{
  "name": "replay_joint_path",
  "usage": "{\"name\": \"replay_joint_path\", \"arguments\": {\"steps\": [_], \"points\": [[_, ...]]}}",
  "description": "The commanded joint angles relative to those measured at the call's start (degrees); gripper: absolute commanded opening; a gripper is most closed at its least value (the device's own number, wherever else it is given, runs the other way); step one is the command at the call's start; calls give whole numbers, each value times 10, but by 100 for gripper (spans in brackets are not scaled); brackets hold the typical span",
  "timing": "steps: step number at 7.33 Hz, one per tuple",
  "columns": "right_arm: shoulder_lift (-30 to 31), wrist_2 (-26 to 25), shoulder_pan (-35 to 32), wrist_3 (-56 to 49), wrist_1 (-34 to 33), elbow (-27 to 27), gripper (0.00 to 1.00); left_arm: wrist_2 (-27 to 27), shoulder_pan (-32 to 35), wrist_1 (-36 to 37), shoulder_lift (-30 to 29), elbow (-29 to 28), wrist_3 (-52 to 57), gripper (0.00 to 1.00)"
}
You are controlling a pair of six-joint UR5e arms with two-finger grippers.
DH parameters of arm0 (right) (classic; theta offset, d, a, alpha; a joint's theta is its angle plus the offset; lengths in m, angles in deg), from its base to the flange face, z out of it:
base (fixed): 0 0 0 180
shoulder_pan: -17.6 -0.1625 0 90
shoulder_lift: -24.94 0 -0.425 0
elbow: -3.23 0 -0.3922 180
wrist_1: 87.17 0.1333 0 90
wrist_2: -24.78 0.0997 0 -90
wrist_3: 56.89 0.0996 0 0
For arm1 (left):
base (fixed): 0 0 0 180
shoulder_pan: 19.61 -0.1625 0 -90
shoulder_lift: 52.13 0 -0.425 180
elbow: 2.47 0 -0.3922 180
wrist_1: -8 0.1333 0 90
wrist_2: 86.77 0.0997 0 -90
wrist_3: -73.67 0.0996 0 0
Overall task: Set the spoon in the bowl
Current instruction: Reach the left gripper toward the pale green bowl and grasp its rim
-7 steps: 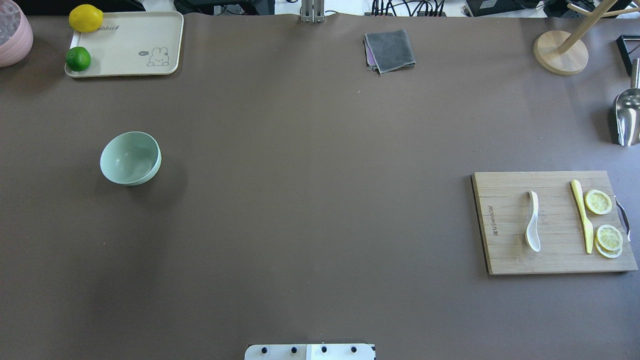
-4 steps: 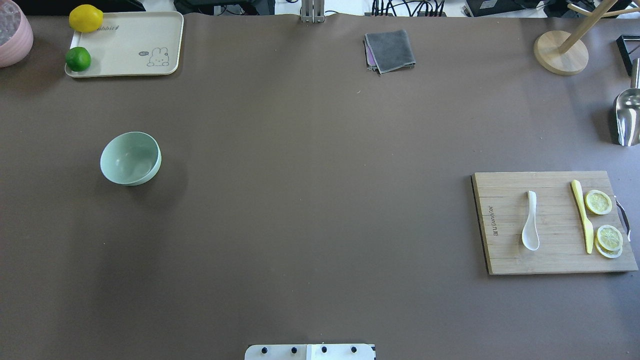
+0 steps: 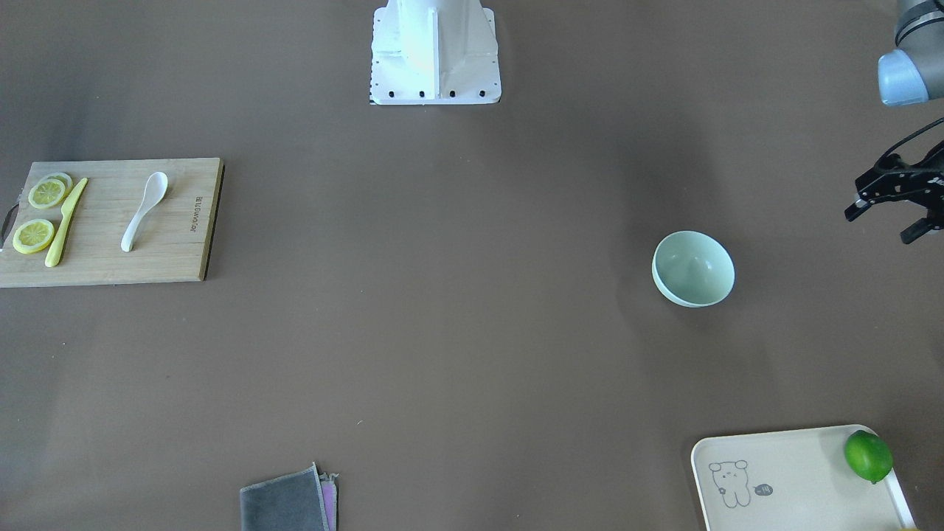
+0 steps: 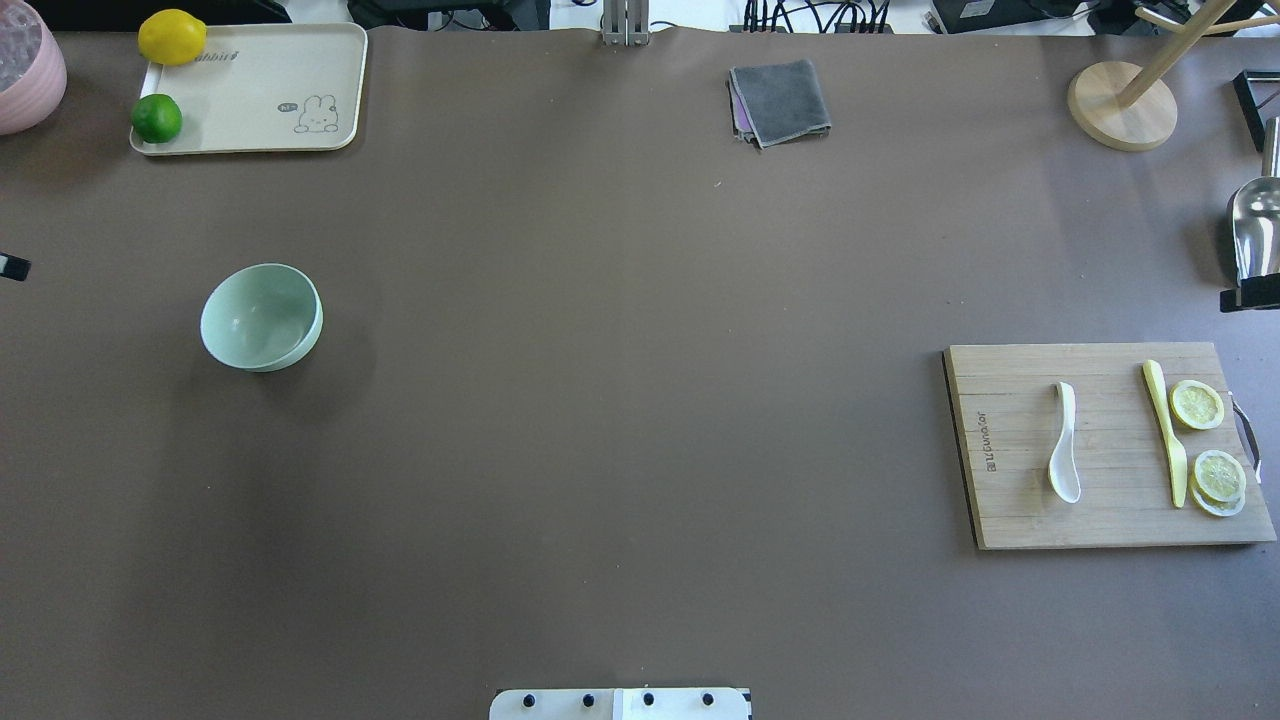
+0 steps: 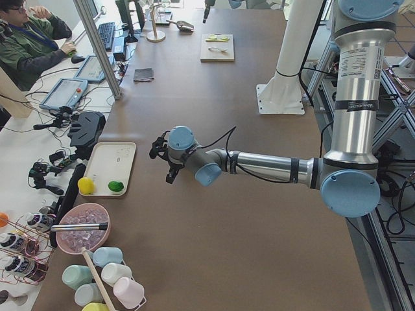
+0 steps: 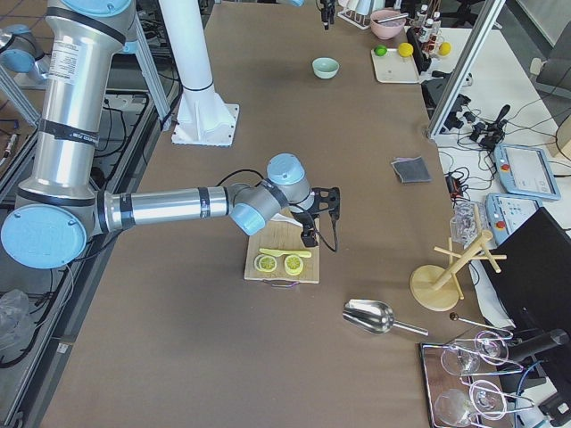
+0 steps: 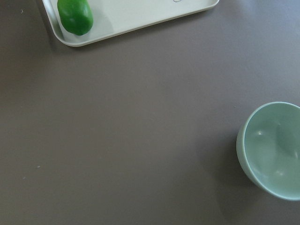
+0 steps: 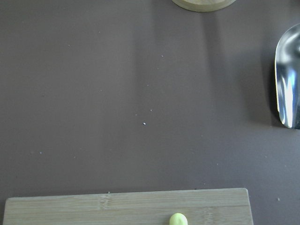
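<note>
The white spoon [image 4: 1064, 447] lies on the bamboo cutting board [image 4: 1010, 515] at the right, scoop toward the robot; it also shows in the front view [image 3: 142, 212]. The mint-green bowl [image 4: 262, 316] stands upright and empty at the left, also in the front view [image 3: 693, 268] and the left wrist view [image 7: 274, 152]. My left gripper [image 3: 883, 223] hovers open and empty to the left of the bowl, well apart from it. My right gripper [image 4: 1250, 294] shows only as a sliver at the right edge, beyond the board's far corner; I cannot tell if it is open.
A yellow knife [image 4: 1166, 432] and lemon slices [image 4: 1197, 404] lie on the board beside the spoon. A cream tray [image 4: 270, 95] with a lime [image 4: 156, 118] and lemon [image 4: 171, 36] sits far left. A grey cloth [image 4: 780, 100], wooden stand [image 4: 1120, 105] and metal scoop [image 4: 1255, 235] are at the back.
Both grippers have just come into the overhead view, the left at the left edge and the right at the right edge. The spoon and bowl stay where they were.
</note>
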Motion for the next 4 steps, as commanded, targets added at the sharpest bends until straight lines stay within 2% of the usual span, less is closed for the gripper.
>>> {"name": "replay_joint_path", "arguments": {"steps": [1,3,4], "points": [[-4,-21,29,28,11,-4,100,28,-55,-70,-31,-53,-79,98],[-4,-21,30,27,11,-5,100,43,-94,-79,-58,-58,-140,98],[-4,-21,30,27,12,-5,100,69,-115,-88,-62,-58,-156,98]]}}
